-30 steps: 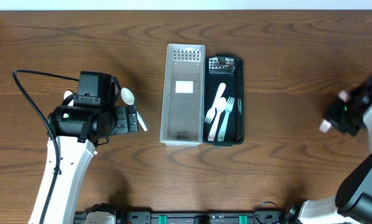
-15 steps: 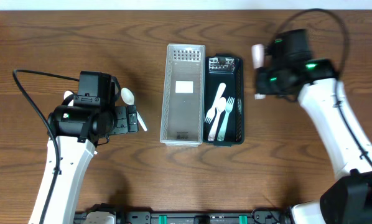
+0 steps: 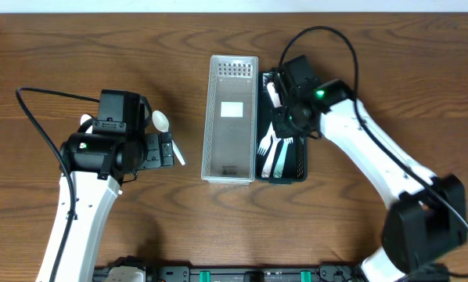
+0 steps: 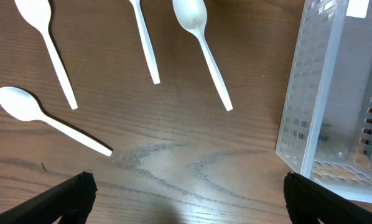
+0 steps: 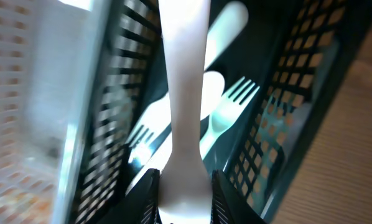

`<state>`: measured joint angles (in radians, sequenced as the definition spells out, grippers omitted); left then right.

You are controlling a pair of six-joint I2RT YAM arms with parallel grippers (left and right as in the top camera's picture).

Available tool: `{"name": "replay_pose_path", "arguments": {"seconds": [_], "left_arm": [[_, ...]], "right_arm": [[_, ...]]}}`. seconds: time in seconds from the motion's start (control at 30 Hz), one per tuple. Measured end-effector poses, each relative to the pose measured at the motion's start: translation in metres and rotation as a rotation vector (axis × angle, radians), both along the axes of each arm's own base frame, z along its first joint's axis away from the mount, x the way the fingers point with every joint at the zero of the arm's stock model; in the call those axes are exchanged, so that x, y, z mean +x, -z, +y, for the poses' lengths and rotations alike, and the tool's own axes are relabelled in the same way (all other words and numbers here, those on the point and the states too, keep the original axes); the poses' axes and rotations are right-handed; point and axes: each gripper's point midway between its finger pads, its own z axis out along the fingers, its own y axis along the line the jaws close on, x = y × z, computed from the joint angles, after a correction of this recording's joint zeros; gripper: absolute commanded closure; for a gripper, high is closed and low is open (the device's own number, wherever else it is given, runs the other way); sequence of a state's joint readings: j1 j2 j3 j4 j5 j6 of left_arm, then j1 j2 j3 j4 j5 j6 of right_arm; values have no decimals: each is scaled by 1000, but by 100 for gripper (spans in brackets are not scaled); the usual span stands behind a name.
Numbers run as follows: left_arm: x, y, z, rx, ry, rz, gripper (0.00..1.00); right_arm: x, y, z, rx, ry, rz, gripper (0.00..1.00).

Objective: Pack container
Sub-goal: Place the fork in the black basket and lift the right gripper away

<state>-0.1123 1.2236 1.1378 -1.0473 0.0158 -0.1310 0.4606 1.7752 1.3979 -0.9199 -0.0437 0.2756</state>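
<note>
My right gripper (image 5: 184, 193) is shut on a white plastic utensil (image 5: 185, 93) and holds it over the dark green basket (image 3: 300, 129), which has white forks (image 3: 271, 147) lying in it. The utensil's far end is out of view. The clear basket (image 3: 232, 117) stands left of the green one and looks empty. Several white spoons (image 4: 201, 43) lie on the table left of the clear basket. My left gripper (image 4: 186, 199) is open and empty above the bare wood between the spoons and the clear basket (image 4: 335, 112).
The two baskets stand side by side mid-table. One spoon (image 3: 168, 133) shows beside the left arm in the overhead view; the others are hidden under the arm. A black cable (image 3: 42, 117) loops left of the left arm.
My right arm has swung in from the far right edge to over the green basket, carrying the white utensil. The left arm has not moved.
</note>
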Motion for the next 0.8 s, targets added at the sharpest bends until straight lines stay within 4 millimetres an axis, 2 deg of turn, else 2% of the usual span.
{"name": "replay_pose_path", "arguments": {"seconds": [0.07,0.1,0.17,0.23,0.27,0.37,0.47,0.57,0.67,0.73,0.8], "left_arm": [[0,0,0,0,0,0,2],[0,0,0,0,0,0,2],[0,0,0,0,0,0,2],[0,0,0,0,0,0,2],[0,0,0,0,0,0,2],[0,0,0,0,0,0,2],[-1,0,0,1,0,5,2],[-8,0,1,0,-11,34,1],[-10,-9,1,-13,-51,44,2],[-4,-21,0,-28,-80,16,2],[5,-32,-1,-47,-112,-19,2]], "right_arm": [[2,6,0,-7,7,9,69],[3,6,0,-6,12,4,60],[8,3,2,4,15,-21,50],[12,1,4,10,17,-34,30],[13,-1,3,9,9,-38,25],[19,-12,2,16,11,-59,20],[32,-36,-9,33,46,-101,18],[46,-66,-40,62,146,-160,15],[51,-91,-90,74,294,-198,14],[49,-97,-123,64,385,-192,13],[43,-93,-149,47,456,-157,13]]}}
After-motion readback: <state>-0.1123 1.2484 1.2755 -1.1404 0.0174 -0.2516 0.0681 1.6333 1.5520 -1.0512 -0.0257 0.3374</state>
